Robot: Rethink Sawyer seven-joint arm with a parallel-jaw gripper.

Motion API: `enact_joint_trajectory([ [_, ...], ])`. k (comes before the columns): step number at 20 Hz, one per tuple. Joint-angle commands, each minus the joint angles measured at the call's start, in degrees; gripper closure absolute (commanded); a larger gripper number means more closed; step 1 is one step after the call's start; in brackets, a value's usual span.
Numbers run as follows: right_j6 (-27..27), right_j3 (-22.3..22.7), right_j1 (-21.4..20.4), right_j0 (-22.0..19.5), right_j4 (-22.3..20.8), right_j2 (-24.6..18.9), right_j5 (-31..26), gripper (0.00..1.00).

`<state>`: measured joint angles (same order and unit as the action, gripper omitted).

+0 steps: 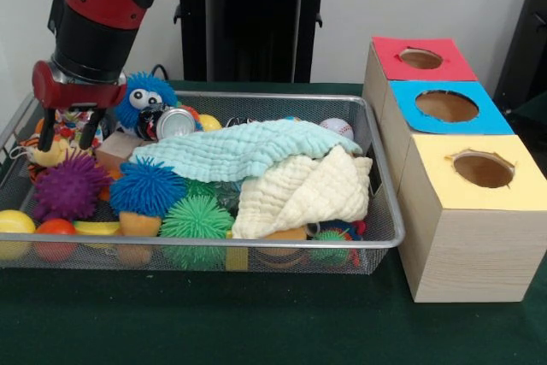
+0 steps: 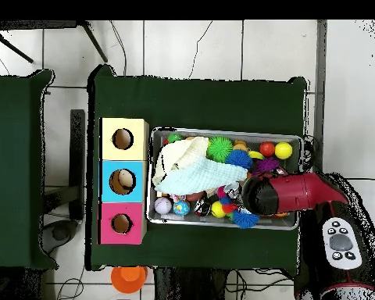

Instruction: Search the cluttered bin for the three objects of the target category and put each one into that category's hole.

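The silver wire-mesh bin (image 1: 256,245) is crowded with toys and cloths; it also shows in the overhead view (image 2: 222,131). My gripper (image 1: 68,134) hangs over the bin's left end, with its black fingers (image 1: 45,130) spread apart. A small multicoloured toy (image 1: 67,117) sits between them. A yellow plush (image 1: 47,156) with orange beside it lies just below the fingertips. A blue fuzzy toy with googly eyes (image 1: 145,96) sits right of the gripper. In the overhead view the red arm (image 2: 288,194) hides the gripper. Three wooden boxes with holes stand beside the bin: red (image 1: 423,59), blue (image 1: 446,107) and yellow (image 1: 483,168).
A teal cloth (image 1: 239,147) and a cream cloth (image 1: 299,194) cover the bin's middle and right. Purple (image 1: 68,185), blue (image 1: 145,185) and green (image 1: 197,215) puffer balls lie at the front left. A can (image 1: 175,121), a baseball (image 1: 336,127) and a wooden block (image 1: 120,150) lie behind.
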<state>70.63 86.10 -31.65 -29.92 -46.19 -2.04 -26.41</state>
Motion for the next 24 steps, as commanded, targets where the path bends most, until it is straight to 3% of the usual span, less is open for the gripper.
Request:
enact_joint_trajectory([
  [1, -1.13, -2.07, 3.56, -0.39, -2.99, -3.12, 0.62, 0.0],
  [17, -1.07, -11.69, 12.31, 4.51, -3.3, 2.52, -10.69, 0.0],
  [24, -0.76, -12.53, 12.3, 5.88, -3.16, 5.2, -11.61, 0.0],
])
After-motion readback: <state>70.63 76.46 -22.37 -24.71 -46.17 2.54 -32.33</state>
